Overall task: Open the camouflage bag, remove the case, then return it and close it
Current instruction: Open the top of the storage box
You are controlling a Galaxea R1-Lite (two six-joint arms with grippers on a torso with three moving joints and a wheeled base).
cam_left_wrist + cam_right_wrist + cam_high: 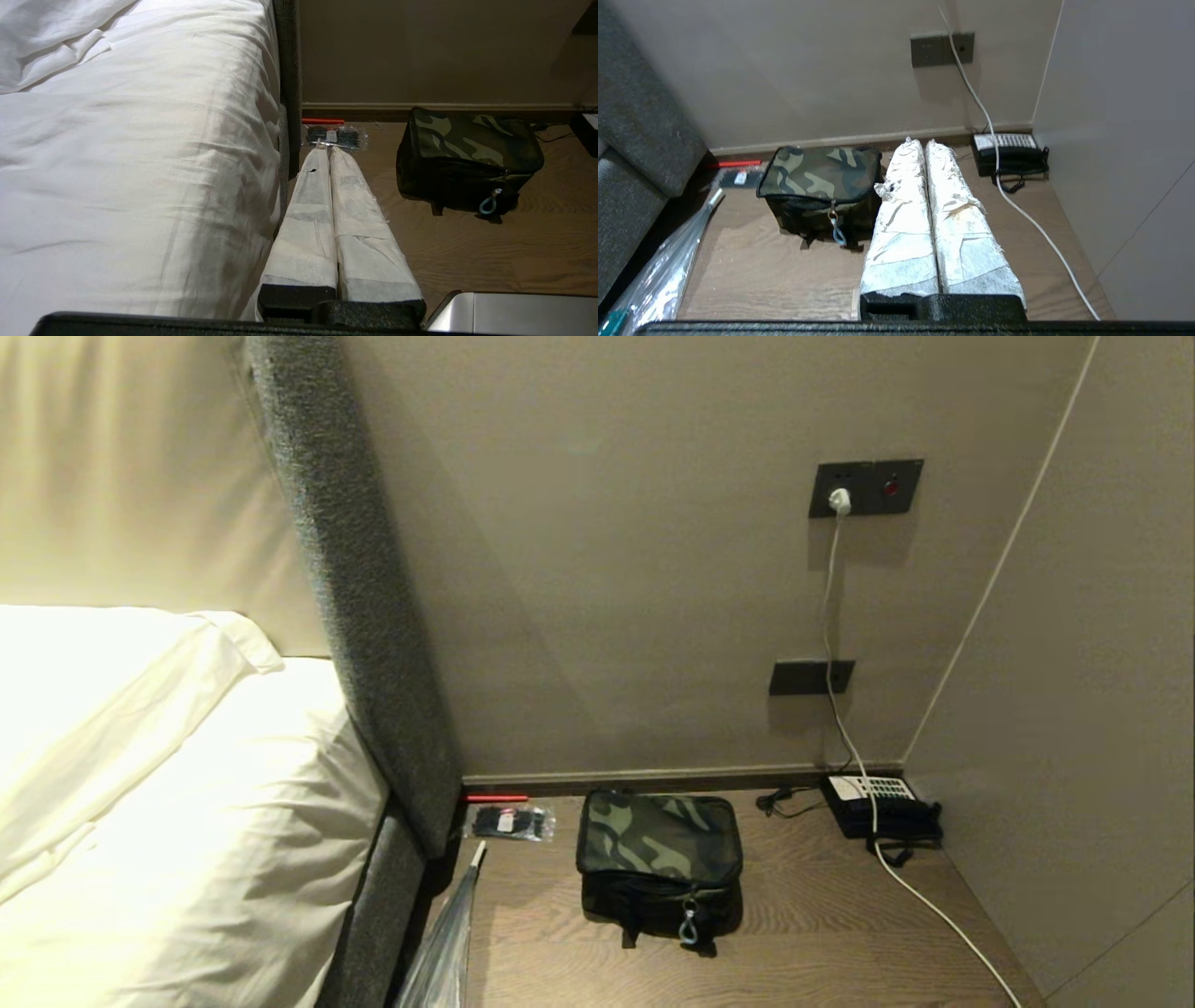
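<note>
Bag (658, 859) zipped shut, on table (822, 933) near back wall, between packet (512, 822) and phone (882, 805); bed (168, 803) left. Left wrist: left gripper (331, 148) jaws together, beside bed edge, bag apart. Right wrist: right gripper (920, 142) jaws together, between bag and phone, clear of table.

bag (658, 835) contents hidden, cable (943, 915) cut off

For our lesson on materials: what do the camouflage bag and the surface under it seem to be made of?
Camouflage bag: apparently soft woven fabric, matte; its printed top sags slightly, with black trim. Surface: looks like brown wood or wood-look laminate, with visible grain lines and a low sheen.
</note>
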